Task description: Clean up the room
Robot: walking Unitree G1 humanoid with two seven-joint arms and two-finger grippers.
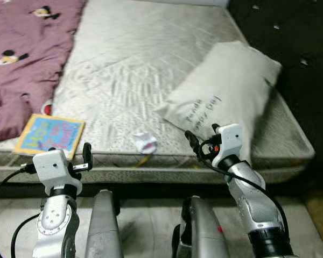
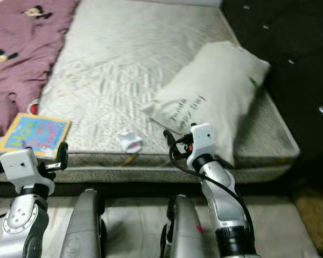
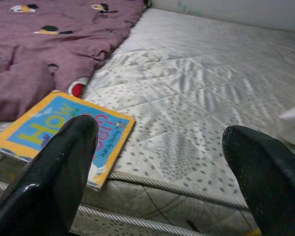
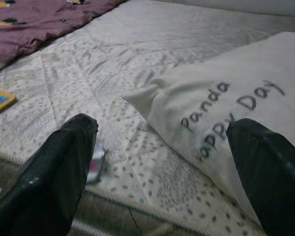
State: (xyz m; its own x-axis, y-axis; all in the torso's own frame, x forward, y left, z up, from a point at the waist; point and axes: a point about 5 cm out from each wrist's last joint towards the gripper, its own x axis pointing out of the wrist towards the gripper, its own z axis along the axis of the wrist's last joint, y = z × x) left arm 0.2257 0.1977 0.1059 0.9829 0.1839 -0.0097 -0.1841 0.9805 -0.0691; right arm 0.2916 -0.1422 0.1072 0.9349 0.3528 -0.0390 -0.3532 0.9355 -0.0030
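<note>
While the robot stands at the near edge of the bed, everything below is placed against the mattress.

Mattress: bare, pale grey, quilted with a dotted pattern; its near edge runs across the head views just behind both grippers.

Blanket: mauve with small cartoon prints, bunched over the mattress's left part, reaching back to its far left corner.

Book: yellow-bordered, blue cover with large letters, lying flat at the mattress's near-left edge, just beside the blanket's hem; one corner sits at the piping.

Wrapper: small crumpled white scrap with a pink mark, on the mattress close to its near edge, between the book and the pillow.

Pillow: off-white, with handwriting reading "Panda" and "Happy Day", lying slantwise on the mattress's right part, its lower corner near the front edge.

Left gripper: held just in front of the mattress's near edge, below the book; in its wrist view the two black fingers stand wide apart with nothing between them, the book beyond.

Right gripper: raised at the mattress's near edge, just before the pillow's lower corner; its fingers are spread wide and empty, framing the pillow and the wrapper.

Floor: pale, marble-like slabs below the mattress's front.
</note>
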